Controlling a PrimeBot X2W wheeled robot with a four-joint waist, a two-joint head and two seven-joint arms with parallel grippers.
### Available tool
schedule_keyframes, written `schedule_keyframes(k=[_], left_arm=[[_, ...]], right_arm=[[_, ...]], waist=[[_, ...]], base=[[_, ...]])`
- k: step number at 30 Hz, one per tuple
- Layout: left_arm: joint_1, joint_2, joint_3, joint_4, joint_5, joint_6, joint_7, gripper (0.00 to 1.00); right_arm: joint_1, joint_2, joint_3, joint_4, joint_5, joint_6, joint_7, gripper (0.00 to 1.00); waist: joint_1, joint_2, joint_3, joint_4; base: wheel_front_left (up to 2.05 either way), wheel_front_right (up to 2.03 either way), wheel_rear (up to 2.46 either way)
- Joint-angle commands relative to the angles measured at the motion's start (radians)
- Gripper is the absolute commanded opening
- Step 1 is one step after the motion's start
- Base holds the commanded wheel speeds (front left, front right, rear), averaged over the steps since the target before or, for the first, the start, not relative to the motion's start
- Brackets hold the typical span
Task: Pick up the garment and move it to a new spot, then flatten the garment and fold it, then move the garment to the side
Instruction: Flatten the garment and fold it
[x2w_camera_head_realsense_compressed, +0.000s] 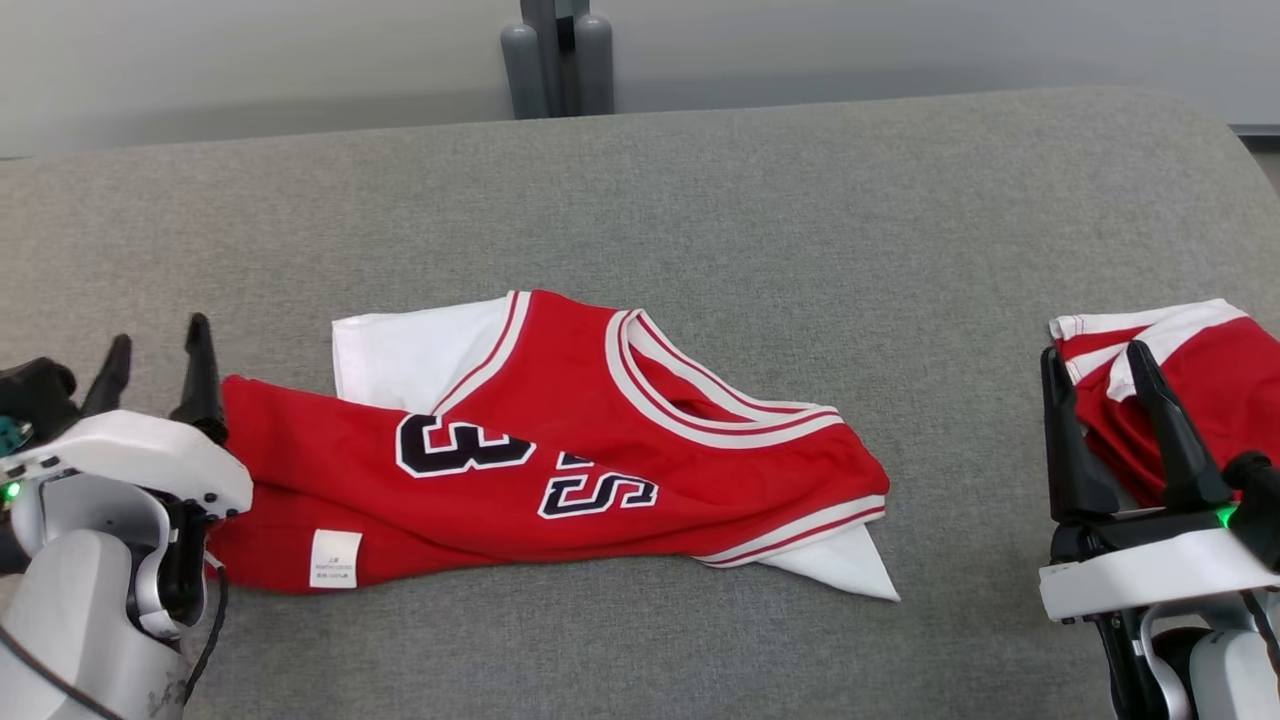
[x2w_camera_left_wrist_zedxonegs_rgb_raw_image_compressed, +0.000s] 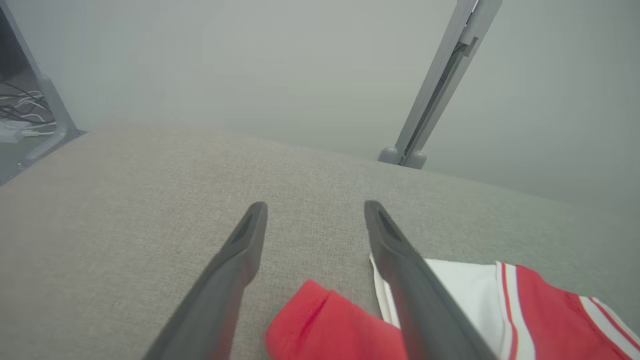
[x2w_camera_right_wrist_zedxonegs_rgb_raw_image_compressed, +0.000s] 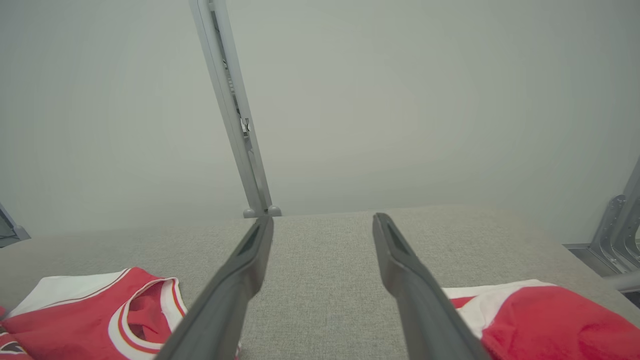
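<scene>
In the head view, a tabletop (x2w_camera_head_realsense_compressed: 640, 200) covered in grey, coarsely woven cloth with rounded far corners was seen. A red jersey (x2w_camera_head_realsense_compressed: 600, 450) of smooth, thin fabric was spread near the middle of the tabletop, toward the left edge. It was loosely folded and rumpled, with white striped trim at the neck and armholes, black numerals outlined in white, and white lining exposed at two corners. A small white label (x2w_camera_head_realsense_compressed: 335, 558) was sewn near its near-left hem. The left gripper (x2w_camera_head_realsense_compressed: 160, 338) was placed just beside the jersey's left end, its dark tapered fingers spread wide and nothing clamped between them. The right gripper (x2w_camera_head_realsense_compressed: 1092, 355) was held by the right edge, equally wide apart, in front of a second garment (x2w_camera_head_realsense_compressed: 1190, 350) of red and white cloth, crumpled in a heap. A grey metal post (x2w_camera_head_realsense_compressed: 557, 55) was set behind the far edge.

In the left wrist view, the left gripper (x2w_camera_left_wrist_zedxonegs_rgb_raw_image_compressed: 315, 206) was shown fully parted above the grey weave. A red corner of the jersey (x2w_camera_left_wrist_zedxonegs_rgb_raw_image_compressed: 320, 325) was seen low between the fingers; whether it was touched could not be told.

In the right wrist view, the right gripper (x2w_camera_right_wrist_zedxonegs_rgb_raw_image_compressed: 322, 220) was shown wide apart and empty over bare cloth, with the jersey (x2w_camera_right_wrist_zedxonegs_rgb_raw_image_compressed: 100, 310) to one side and the second garment (x2w_camera_right_wrist_zedxonegs_rgb_raw_image_compressed: 550, 320) to the other.
</scene>
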Motion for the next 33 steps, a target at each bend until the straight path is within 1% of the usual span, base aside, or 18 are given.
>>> schedule_keyframes(k=[1,3,6,9,10,13,14,16,20,22,23,26,33], left_arm=[[0.017,-0.001,0.013,-0.012,0.001,0.009,-0.035,1.0],[0.037,-0.005,0.03,-0.037,0.007,0.023,-0.094,1.0],[0.07,-0.015,0.053,-0.086,0.004,0.024,-0.179,1.0],[0.107,-0.038,0.067,-0.152,-0.002,0.004,-0.226,1.0],[0.121,-0.042,0.068,-0.176,-0.002,-0.012,-0.237,1.0],[0.161,-0.053,0.08,-0.237,0.033,-0.025,-0.25,1.0],[0.191,-0.061,0.088,-0.286,0.087,-0.012,-0.254,1.0],[0.233,-0.074,0.094,-0.334,0.139,-0.011,-0.253,1.0],[0.31,-0.086,0.068,-0.38,0.241,0.008,-0.253,1.0],[0.344,-0.101,0.055,-0.393,0.265,0.014,-0.253,1.0],[0.361,-0.098,0.048,-0.393,0.282,0.017,-0.254,1.0],[0.398,-0.108,0.034,-0.407,0.303,0.02,-0.254,1.0],[0.412,-0.111,0.031,-0.378,0.302,-0.022,-0.254,1.0]], right_arm=[[0.002,-0.004,-0.005,-0.003,-0.009,0.0,-0.005,1.0],[0.005,-0.005,-0.009,-0.006,-0.011,0.0,-0.004,1.0],[0.012,-0.005,-0.017,-0.009,-0.021,0.0,0.002,1.0],[0.013,-0.005,-0.015,-0.013,-0.028,0.0,0.007,1.0],[0.014,-0.005,-0.013,-0.014,-0.03,0.0,0.011,1.0],[0.018,-0.004,-0.006,-0.014,-0.037,0.0,0.019,1.0],[0.019,-0.005,0.0,-0.013,-0.043,0.0,0.024,1.0],[0.023,-0.005,0.008,-0.009,-0.049,0.0,0.026,1.0],[0.038,-0.005,0.019,-0.003,-0.053,0.0,0.028,1.0],[0.048,-0.005,0.021,-0.002,-0.055,0.0,0.03,1.0],[0.053,-0.005,0.024,-0.001,-0.057,0.0,0.035,1.0],[0.071,-0.005,0.027,0.0,-0.058,0.0,0.038,1.0],[0.102,-0.005,0.026,-0.008,-0.051,0.0,0.052,1.0]], waist=[[0.0,0.0,-0.009,0.009],[0.0,0.0,-0.018,0.017],[0.0,0.0,-0.035,0.033],[0.0,0.0,-0.051,0.045],[0.0,0.0,-0.056,0.048],[0.0,0.0,-0.075,0.053],[0.0,0.0,-0.086,0.053],[0.0,0.0,-0.098,0.051],[0.0,0.0,-0.121,0.05],[0.0,0.0,-0.132,0.05],[0.0,0.0,-0.136,0.05],[0.0,0.0,-0.153,0.05],[0.0,0.0,-0.18,0.056]], base=[[0.0,0.0,0.0],[0.0,0.0,0.0],[0.0,0.0,0.0],[0.0,0.0,0.0],[0.0,0.0,0.0],[0.0,0.0,0.0],[0.0,0.0,0.0],[0.0,0.0,0.0],[0.0,0.0,0.0],[0.0,0.0,0.0],[0.0,0.0,0.0],[0.0,0.0,0.0],[0.0,0.0,0.0]])
